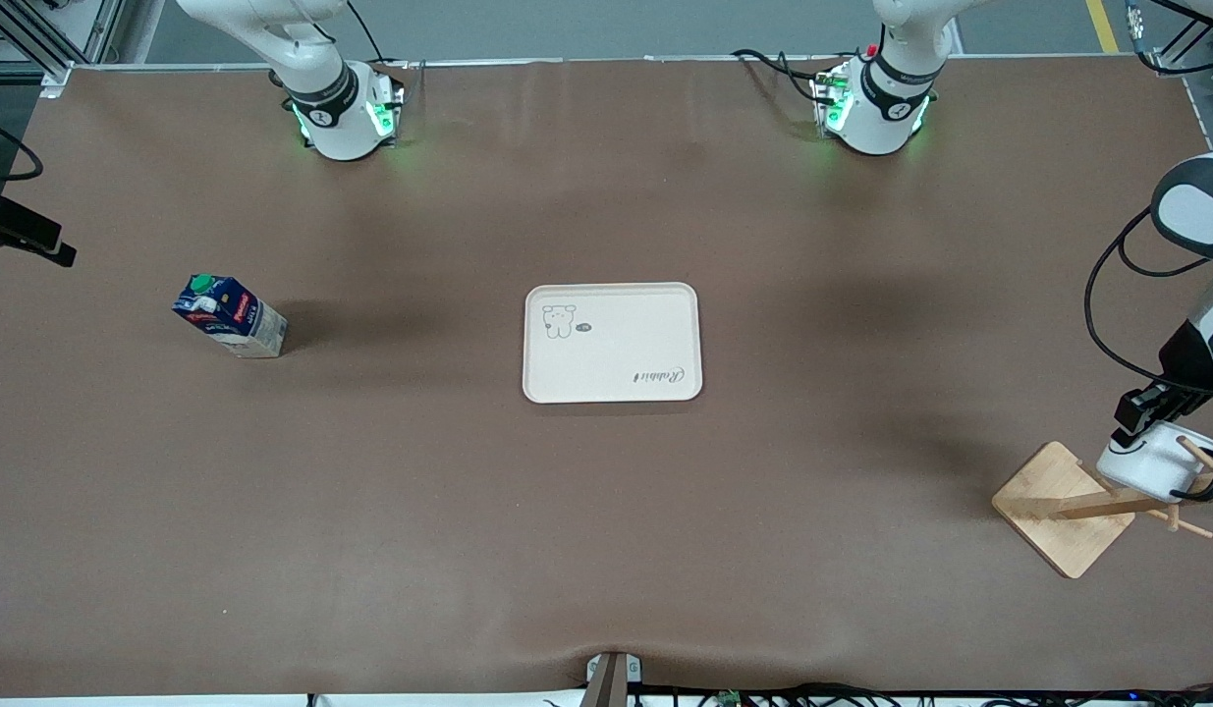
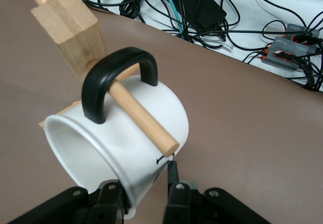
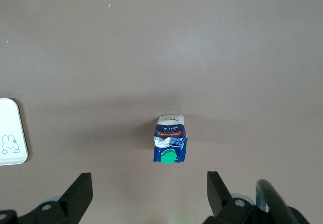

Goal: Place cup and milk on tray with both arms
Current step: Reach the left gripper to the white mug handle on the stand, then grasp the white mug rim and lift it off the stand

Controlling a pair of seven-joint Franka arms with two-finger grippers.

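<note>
Once gripping the cup (image 2: 121,138) by its rim, left gripper (image 2: 144,196) should slide it straight off rack peg (image 2: 144,115), w/o tilting. Tray (image 1: 613,342) sits mid-table; milk (image 1: 230,315) stands below wide-open right gripper (image 3: 146,193).

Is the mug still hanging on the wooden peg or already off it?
On it: the peg passes through the cup's handle; the left gripper is closing on its rim.

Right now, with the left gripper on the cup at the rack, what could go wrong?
The cup hangs by its handle on the rack's peg; pulling off-axis could snag it and tip the bamboo rack. The left gripper is about to pinch only the rim, so the cup may twist. The right gripper hangs open above the milk.
</note>
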